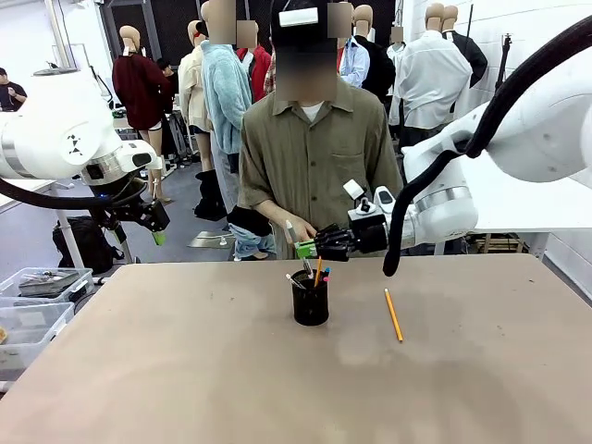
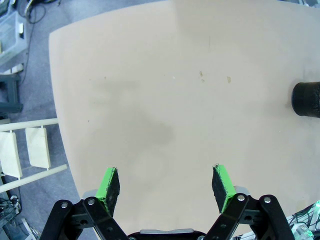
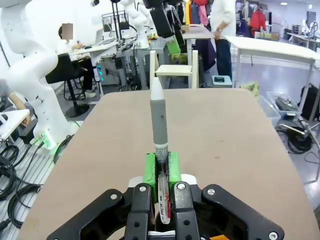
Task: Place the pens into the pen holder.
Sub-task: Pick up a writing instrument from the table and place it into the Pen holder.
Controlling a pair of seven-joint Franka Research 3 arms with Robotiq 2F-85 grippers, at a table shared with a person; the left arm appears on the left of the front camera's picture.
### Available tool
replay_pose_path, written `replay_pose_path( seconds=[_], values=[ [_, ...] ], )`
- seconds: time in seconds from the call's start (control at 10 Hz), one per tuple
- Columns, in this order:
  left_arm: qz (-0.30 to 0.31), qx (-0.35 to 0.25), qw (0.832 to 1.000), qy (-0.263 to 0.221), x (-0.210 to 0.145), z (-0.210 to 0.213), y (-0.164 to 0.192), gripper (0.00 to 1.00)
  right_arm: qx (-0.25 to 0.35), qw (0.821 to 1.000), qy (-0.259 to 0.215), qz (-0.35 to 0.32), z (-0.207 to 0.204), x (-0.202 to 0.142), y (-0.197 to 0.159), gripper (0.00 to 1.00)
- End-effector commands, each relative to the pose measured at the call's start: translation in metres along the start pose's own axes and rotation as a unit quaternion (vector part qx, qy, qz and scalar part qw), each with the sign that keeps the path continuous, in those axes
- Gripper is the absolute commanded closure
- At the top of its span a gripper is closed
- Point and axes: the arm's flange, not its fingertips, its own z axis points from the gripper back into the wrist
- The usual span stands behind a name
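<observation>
Right gripper (image 1: 313, 247) clamps grey, white-tipped pen (image 3: 159, 117) above black cylindrical mesh pen holder (image 1: 310, 302), few pens (image 1: 317, 274) already inside; orange-yellow pencil (image 1: 394, 314) unplaced on tan table (image 1: 185, 370); left gripper (image 2: 167, 182) spread, empty.

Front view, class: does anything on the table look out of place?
Yes: an orange pencil lies loose on the table, apart from the pen holder, where several pens stand upright.

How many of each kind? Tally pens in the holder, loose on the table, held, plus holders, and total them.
Pens standing in the pen holder: 4 showing
Yellow pencil loose on the table: 1
Grey pen held in the right pincer: 1
Pen holder: 1
Total: 7
</observation>
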Motion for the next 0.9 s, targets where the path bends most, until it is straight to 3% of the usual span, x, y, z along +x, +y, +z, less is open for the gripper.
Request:
replay_pose_path(
  seconds=[0.0, 0.3, 0.4, 0.8],
  values=[
    [-0.005, -0.003, 1.0, -0.004, -0.002, 0.001, 0.003, 0.04, 0.009, 1.0, 0.016, -0.009, -0.004, -0.004, -0.019, 1.0],
    [-0.005, -0.003, 1.0, -0.004, -0.002, 0.001, 0.003, 0.04, 0.004, 1.0, 0.023, -0.012, -0.006, -0.016, -0.024, 1.0],
    [-0.005, -0.003, 1.0, -0.004, -0.002, 0.001, 0.003, 0.04, 0.003, 1.0, 0.028, -0.013, -0.005, -0.016, -0.023, 0.91],
    [-0.005, -0.003, 1.0, -0.004, -0.002, 0.001, 0.003, 0.04, 0.006, 1.0, 0.022, -0.005, 0.0, -0.011, -0.018, 0.14]
  ],
)
